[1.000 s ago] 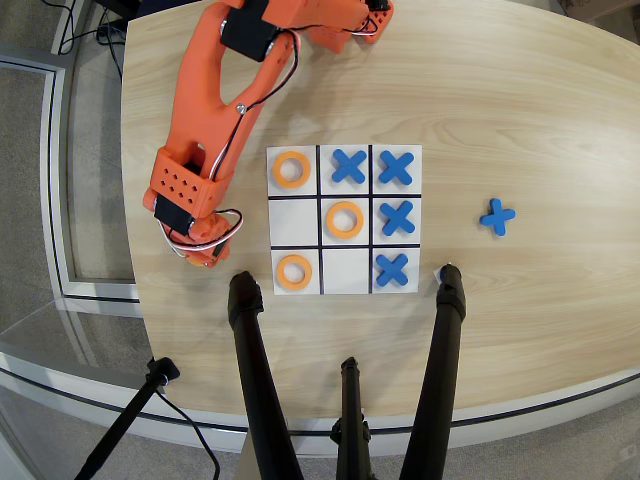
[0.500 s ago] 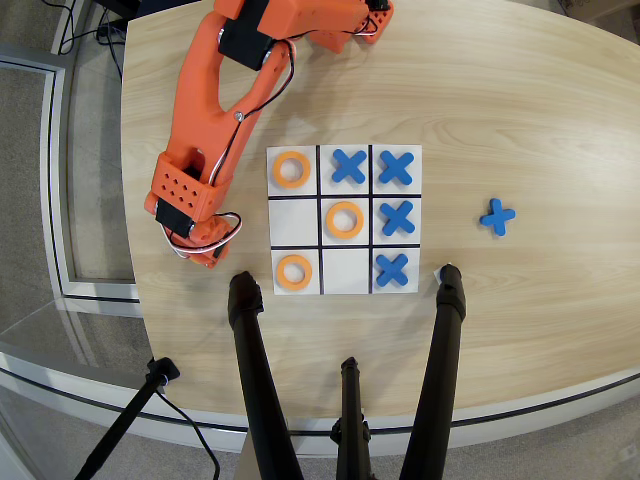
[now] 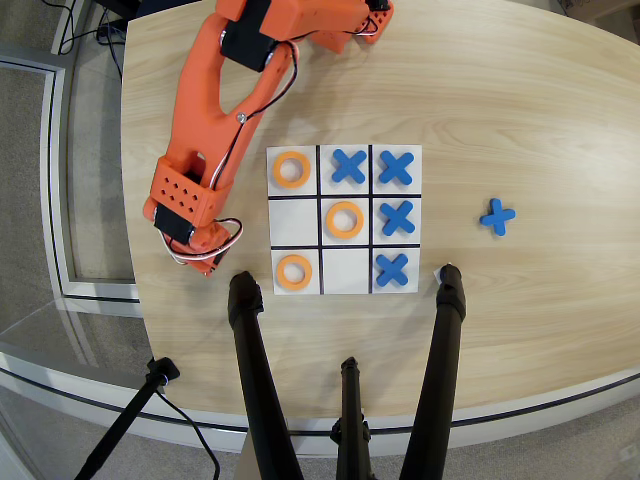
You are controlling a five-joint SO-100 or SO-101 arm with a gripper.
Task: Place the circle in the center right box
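Note:
The white 3x3 grid (image 3: pixel 344 282) lies mid-table in the overhead view. Orange rings lie in its top-left cell (image 3: pixel 291 169), middle cell (image 3: pixel 344 219) and bottom-left cell (image 3: pixel 294 272). The center right box (image 3: pixel 293 222), the left column's middle cell in this view, is bare. My orange arm reaches down the grid's left side, and my gripper (image 3: pixel 204 258) points at the table left of the bottom-left cell. Its fingers sit under the wrist, so their state is hidden. The circle is hidden; no loose ring shows beside the grid.
Blue crosses fill the top-middle cell (image 3: pixel 348 165) and the whole right column (image 3: pixel 397 217). A loose blue cross (image 3: pixel 497 216) lies on the wood to the right. Black stand legs (image 3: pixel 252 370) (image 3: pixel 440 360) cross the near table edge below the grid.
The wrist has shifted slightly down and left in the view, closer to the table's near-left edge. Rings and crosses have not moved.

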